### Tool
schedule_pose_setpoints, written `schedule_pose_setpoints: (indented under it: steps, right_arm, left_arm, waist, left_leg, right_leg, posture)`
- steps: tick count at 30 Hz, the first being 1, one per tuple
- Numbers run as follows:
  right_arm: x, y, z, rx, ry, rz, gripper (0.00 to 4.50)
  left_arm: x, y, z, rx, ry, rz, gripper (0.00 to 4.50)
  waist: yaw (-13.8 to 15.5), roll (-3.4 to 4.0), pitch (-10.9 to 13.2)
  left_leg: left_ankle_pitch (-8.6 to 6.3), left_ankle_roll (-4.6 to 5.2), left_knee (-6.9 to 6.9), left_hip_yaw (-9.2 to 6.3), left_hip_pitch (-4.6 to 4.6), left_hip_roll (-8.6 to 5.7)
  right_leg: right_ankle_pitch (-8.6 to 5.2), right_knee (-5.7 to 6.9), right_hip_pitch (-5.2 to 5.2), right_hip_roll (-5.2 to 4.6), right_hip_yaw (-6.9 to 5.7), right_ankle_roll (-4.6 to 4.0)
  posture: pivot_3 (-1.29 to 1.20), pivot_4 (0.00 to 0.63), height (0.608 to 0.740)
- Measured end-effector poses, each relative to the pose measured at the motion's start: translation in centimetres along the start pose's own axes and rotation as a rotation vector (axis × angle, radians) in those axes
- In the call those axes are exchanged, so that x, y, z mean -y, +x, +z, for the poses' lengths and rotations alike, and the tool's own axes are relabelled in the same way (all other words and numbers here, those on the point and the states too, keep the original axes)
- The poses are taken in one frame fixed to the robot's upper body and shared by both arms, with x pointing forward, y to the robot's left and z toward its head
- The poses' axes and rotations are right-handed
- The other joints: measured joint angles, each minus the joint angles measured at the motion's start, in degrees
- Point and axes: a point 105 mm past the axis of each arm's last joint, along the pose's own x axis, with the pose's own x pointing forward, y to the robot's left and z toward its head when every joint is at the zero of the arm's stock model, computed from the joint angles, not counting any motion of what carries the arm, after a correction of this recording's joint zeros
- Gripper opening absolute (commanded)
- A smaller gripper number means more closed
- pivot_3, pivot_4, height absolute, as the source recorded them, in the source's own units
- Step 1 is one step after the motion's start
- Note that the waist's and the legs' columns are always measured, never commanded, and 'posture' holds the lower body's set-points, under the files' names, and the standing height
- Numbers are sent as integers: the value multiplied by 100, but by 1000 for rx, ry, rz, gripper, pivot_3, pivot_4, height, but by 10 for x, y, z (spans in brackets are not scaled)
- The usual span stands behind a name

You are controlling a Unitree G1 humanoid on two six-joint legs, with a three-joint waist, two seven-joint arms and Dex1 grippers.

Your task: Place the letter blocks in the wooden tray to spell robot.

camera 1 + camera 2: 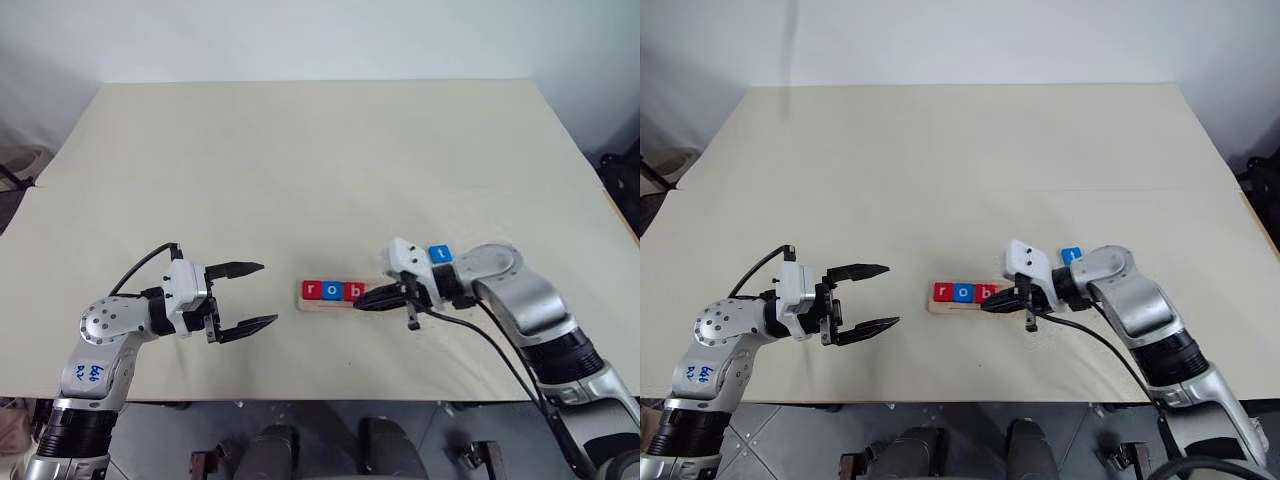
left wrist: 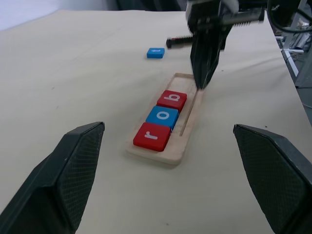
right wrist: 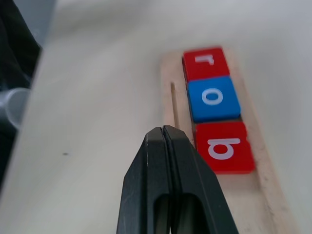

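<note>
The wooden tray (image 1: 337,304) lies near the table's front edge, between my two arms. Three letter blocks sit in its left part: a red r (image 2: 152,136), a blue o (image 2: 163,117) and a red b (image 2: 171,100). A blue t block (image 1: 440,254) lies flat on the table to the right of the tray, behind my right wrist. My right gripper (image 1: 360,301) is shut with nothing between its fingers; its tip is at the tray's front rim, just in front of the b block (image 3: 224,146). My left gripper (image 1: 268,293) is open and level, a short way left of the tray.
The pale table (image 1: 320,170) stretches wide behind the tray. Its front edge runs close below both grippers. A black cable (image 1: 480,335) trails from my right wrist over the table's front right part.
</note>
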Motion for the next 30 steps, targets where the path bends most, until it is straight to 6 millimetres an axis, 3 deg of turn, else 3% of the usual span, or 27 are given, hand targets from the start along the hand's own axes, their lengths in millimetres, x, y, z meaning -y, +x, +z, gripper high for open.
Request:
schedule_pose_setpoints:
  steps: [7,13,18,21,30]
  right_arm:
    - [2,-50,-21,103,67,-228,19]
    - [-9,-109,-58,124,160,-545,1938]
    - [-25,-143,-80,118,166,-753,3571]
    - [-37,-153,-94,118,186,-844,4485]
    - [-59,-163,-114,140,218,-1029,4485]
  left_arm:
    - [0,1,-1,0,-5,-8,4500]
    - [-6,6,-4,7,-6,-36,4500]
    - [-15,14,-4,21,5,-61,4500]
    - [-17,18,-4,28,4,-79,4500]
    - [-19,24,-7,42,-6,-110,4500]
  waist:
    - [11,-1,0]
    - [95,0,0]
    - [119,0,0]
    - [114,-1,0]
    - [92,0,0]
  left_leg:
    - [0,0,-2,1,1,0]
    - [0,1,3,11,5,-1]
    - [0,1,2,14,12,1]
    - [0,1,1,16,12,-1]
    - [0,1,1,16,18,1]
  right_leg:
    - [0,-1,3,1,-1,0]
    - [0,3,5,2,4,0]
    - [0,7,10,7,4,0]
    - [0,5,11,6,5,0]
    - [0,11,12,8,8,0]
  posture:
    - [0,150,740]
    - [0,150,740]
    - [0,150,740]
    - [0,150,740]
    - [0,150,740]
